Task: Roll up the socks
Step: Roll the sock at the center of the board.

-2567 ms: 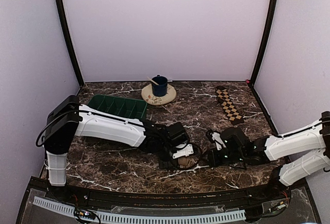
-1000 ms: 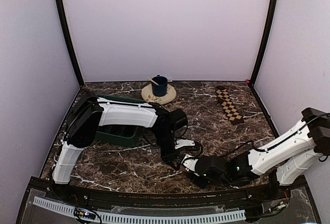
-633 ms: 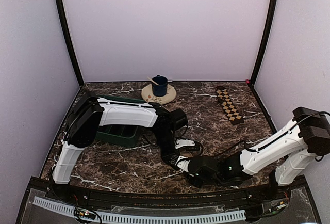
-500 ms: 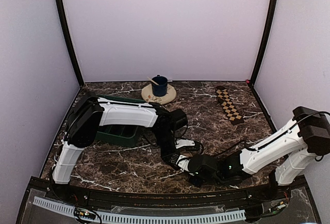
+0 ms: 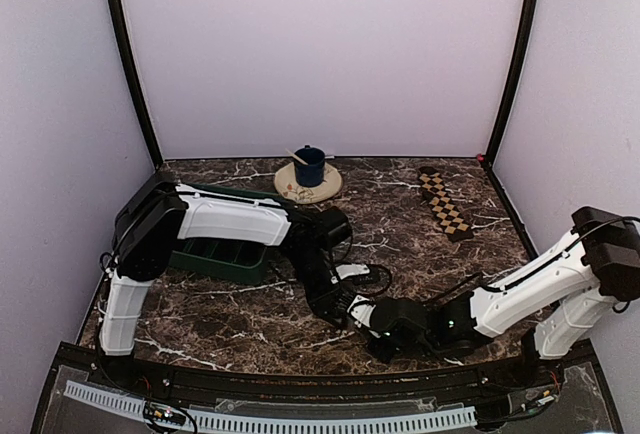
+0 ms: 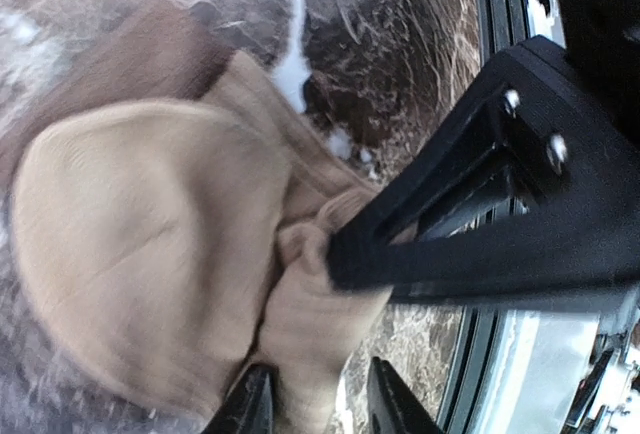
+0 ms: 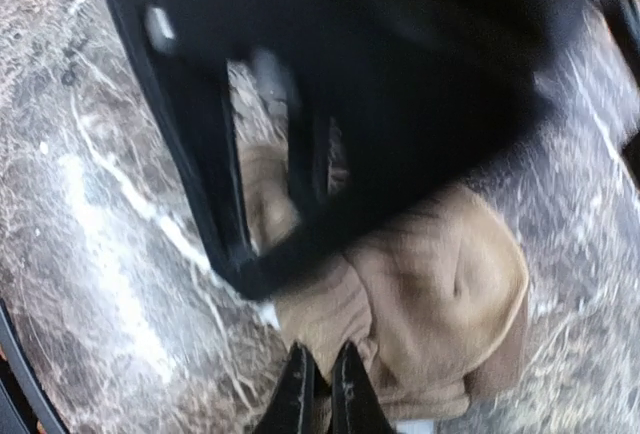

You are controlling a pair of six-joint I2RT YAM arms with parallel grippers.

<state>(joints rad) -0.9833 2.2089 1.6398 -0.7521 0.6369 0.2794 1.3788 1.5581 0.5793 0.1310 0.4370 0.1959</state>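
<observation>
Mid-roll on the tan sock (image 6: pixel 150 254): bunched into a loose, rounded bundle near the front edge of the tabletop (image 5: pixel 230 319), a little right of centre, beneath both tools. Pinched from the right by the right gripper (image 7: pixel 320 386), with jaws closed together on a fold at the bundle's edge. Done, judging by the cloth puckered at its tip in the left wrist view, to pin the loose end against springing open. Straddled from the other side by the left gripper (image 6: pixel 318 406), with jaws part-way open around a ridge of cloth, one finger against the fabric and the other seemingly just clear; no firm grip to be made out there. Looks like a hand-over: loose on the left, firm on the right, freeing the left for a fresh bite. Not tight yet, going by the slack, lopsided shape; in need of more tucking. Out of the way near the far right corner, flat and unrolled: the checked sock (image 5: pixel 444 203), presumably kept for afterwards. Well apart near the left edge, a green tray (image 5: pixel 225 254); at the far edge, a blue cup (image 5: pixel 309 165) on a plate (image 5: pixel 290 192). Main risk: unrolling on any slip of the right pinch.
</observation>
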